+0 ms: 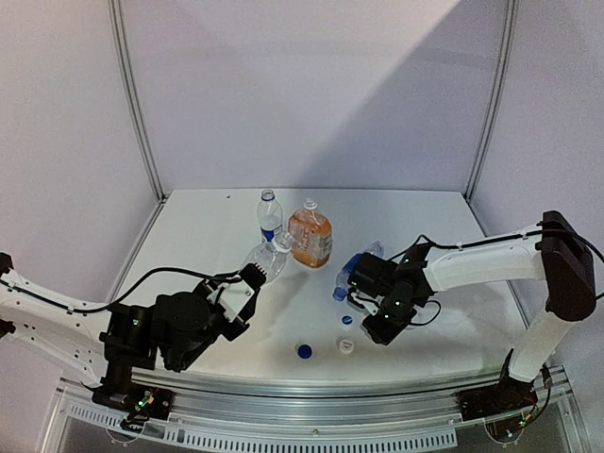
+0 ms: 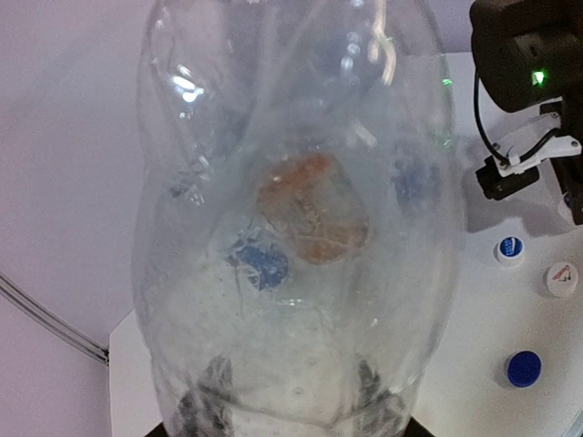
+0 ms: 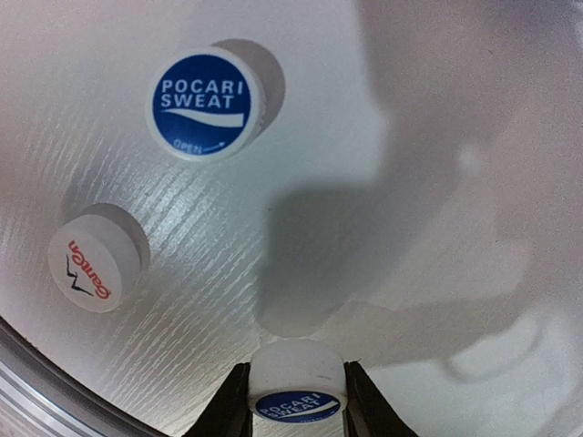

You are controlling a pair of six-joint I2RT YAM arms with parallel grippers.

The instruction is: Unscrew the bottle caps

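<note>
Step in hand, as I judge it: setting aside a cap already off its bottle. The right gripper [image 3: 298, 407] is drawn in narrow on a small white screw cap with a blue Pocari Sweat face [image 3: 298, 378], apparently held above the white bench [image 3: 428, 109].

Ahead of that gripper a second white-rimmed cap with the same blue face [image 3: 208, 103] lies flat on the bench; nearer and to its left lies a plain white cap with red lettering [image 3: 94, 258]; a solid blue cap [image 1: 304, 351] lies further off.

The left gripper [image 2: 290, 411] grips a plain clear plastic bottle [image 2: 291, 209] around its body; whether the neck is bare I cannot tell.

Next move calls for lowering the held cap onto bare bench beside the others, then parting the jaws. Beyond the left gripper stand a blue-labelled clear bottle [image 1: 270, 219] and a squat orange-filled bottle [image 1: 310, 238]; their tops are too small to judge.
</note>
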